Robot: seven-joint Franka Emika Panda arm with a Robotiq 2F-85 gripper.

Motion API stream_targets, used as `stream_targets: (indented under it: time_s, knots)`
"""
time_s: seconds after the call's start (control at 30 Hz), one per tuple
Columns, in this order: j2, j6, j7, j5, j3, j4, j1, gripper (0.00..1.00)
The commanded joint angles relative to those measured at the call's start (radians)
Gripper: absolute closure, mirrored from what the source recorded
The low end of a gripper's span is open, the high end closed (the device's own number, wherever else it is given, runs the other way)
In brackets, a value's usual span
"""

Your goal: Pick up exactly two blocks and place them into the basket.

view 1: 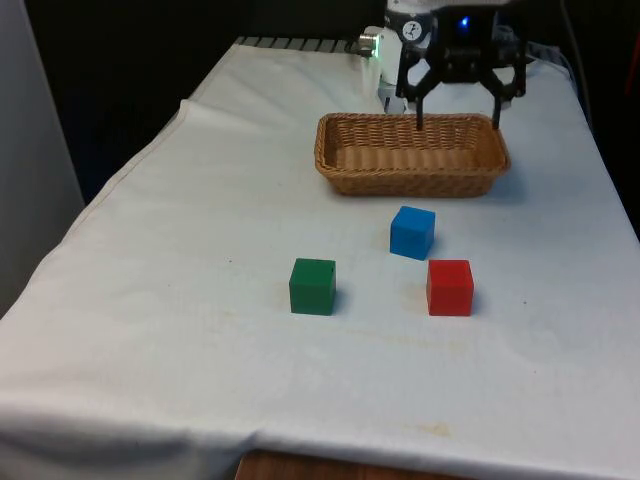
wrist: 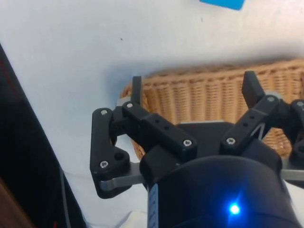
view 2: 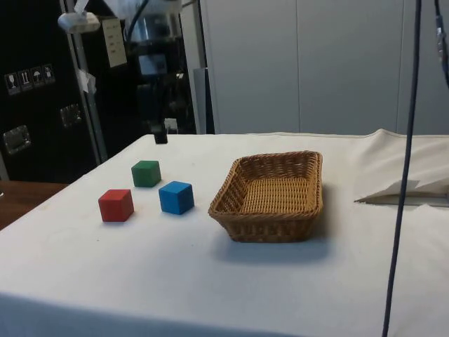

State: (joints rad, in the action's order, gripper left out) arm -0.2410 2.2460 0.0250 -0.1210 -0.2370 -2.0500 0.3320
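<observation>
end effector spread, seemingly on blocks' side of basket.

Legible text: none. A pale paper label hangs on the dark cabinet in the side view, its print too small to read. Small white pictogram stickers sit on the same cabinet, symbols indistinct.

Three blocks, one basket, apparently empty.
</observation>
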Motion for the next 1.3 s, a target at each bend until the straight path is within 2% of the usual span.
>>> stream_targets:
  time_s: [0.0,0.2,0.23,0.27,0.43,0.5,0.53,0.57,0.63,0.83,0.87,0.9,1.1,1.13,1.17,1.27]
  knots:
    - [-0.018,0.017,0.0,-0.013,0.006,0.004,0.001,0.0]
    - [-0.058,0.077,-0.003,-0.016,0.017,-0.005,0.001,0.0]
    - [-0.054,0.057,-0.001,-0.009,0.014,0.001,0.0,0.0]
    - [-0.069,0.095,-0.005,-0.017,0.02,-0.009,0.0,0.0]
    - [-0.095,0.133,-0.007,-0.011,0.02,-0.017,0.0,0.0]
    - [-0.116,0.155,-0.016,-0.012,0.017,-0.018,-0.004,0.0]
    - [-0.104,0.136,-0.008,-0.009,0.017,-0.016,0.0,0.0]
    - [-0.123,0.163,-0.019,-0.013,0.015,-0.017,-0.005,0.0]
    - [-0.141,0.178,-0.027,-0.016,0.012,-0.014,-0.009,0.0]
    - [-0.189,0.222,-0.045,-0.024,0.005,-0.006,-0.016,0.0]
    - [-0.186,0.217,-0.033,-0.011,-0.003,-0.009,-0.008,0.0]
    - [-0.206,0.234,-0.049,-0.025,0.003,-0.001,-0.019,0.0]
    - [-0.265,0.279,-0.059,-0.023,-0.008,0.012,-0.026,0.0]
    - [-0.255,0.267,-0.047,-0.012,-0.015,0.009,-0.016,0.0]
    - [-0.273,0.285,-0.06,-0.022,-0.01,0.013,-0.026,0.0]
    - [-0.296,0.302,-0.059,-0.02,-0.015,0.02,-0.023,0.0]
